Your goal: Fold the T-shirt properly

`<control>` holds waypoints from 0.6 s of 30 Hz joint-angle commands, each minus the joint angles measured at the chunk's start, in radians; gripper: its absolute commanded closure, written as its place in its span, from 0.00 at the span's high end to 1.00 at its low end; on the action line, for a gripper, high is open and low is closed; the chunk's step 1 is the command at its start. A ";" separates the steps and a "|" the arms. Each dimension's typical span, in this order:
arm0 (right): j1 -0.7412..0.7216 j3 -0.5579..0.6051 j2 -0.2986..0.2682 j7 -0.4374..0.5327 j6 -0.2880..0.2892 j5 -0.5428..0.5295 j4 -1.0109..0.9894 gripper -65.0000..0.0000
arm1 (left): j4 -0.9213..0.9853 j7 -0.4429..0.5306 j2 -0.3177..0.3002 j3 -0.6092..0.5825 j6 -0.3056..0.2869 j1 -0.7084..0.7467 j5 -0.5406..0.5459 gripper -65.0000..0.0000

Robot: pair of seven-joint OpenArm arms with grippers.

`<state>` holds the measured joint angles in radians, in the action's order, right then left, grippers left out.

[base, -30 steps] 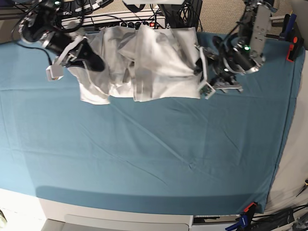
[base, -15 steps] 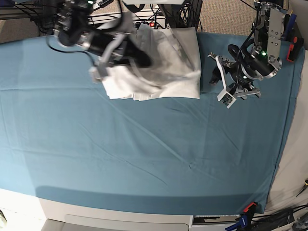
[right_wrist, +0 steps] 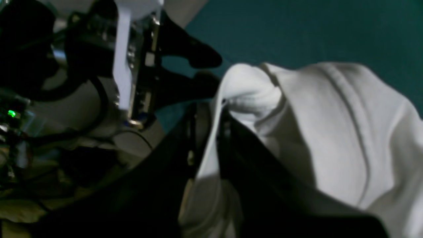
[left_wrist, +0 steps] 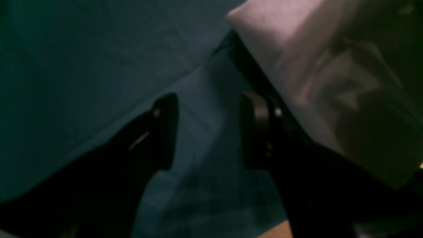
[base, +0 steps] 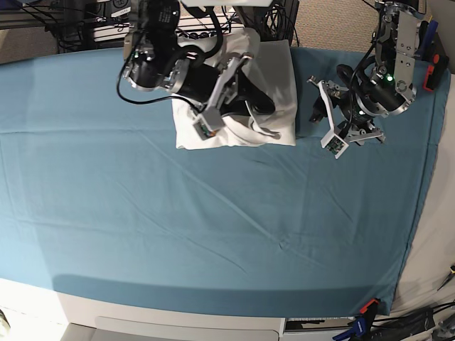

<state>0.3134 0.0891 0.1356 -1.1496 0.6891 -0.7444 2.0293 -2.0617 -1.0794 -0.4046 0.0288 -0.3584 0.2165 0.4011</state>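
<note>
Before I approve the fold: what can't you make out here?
- T-shirt: base view, the right arm covers its middle; collar and sleeves hidden.
- Right gripper: fabric hides its fingertips in the wrist view.
- Left wrist view: dark and blurred; shirt cut off by the right edge.

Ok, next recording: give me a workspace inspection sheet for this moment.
Surface: teal cloth covers the table, lightly creased.
Job's things: T-shirt, white, bunched into a partly folded stack at the far edge.
Clutter: nothing seen on the cloth.
Grippers: right tool shut on a fold of the T-shirt; left tool open, empty, just beside the shirt's edge.
Cables: black bundles behind the table.
Surroundings: clamps at the cloth's corner; beige floor beyond.
</note>
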 commanded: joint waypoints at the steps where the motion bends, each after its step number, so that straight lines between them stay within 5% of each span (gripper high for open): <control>1: -0.006 0.016 0.006 0.051 0.009 -0.009 0.019 0.00 | -0.018 0.019 -0.008 0.007 0.000 -0.009 0.003 0.47; 18: -0.023 0.142 0.006 0.209 0.006 0.262 -0.062 0.00 | -0.018 0.026 -0.008 0.007 0.000 -0.009 0.003 0.47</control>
<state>0.2996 0.2253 0.1352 -0.9745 0.6895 -0.4564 1.9507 -2.0617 -1.0718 -0.4049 0.0288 -0.3588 0.2161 0.4011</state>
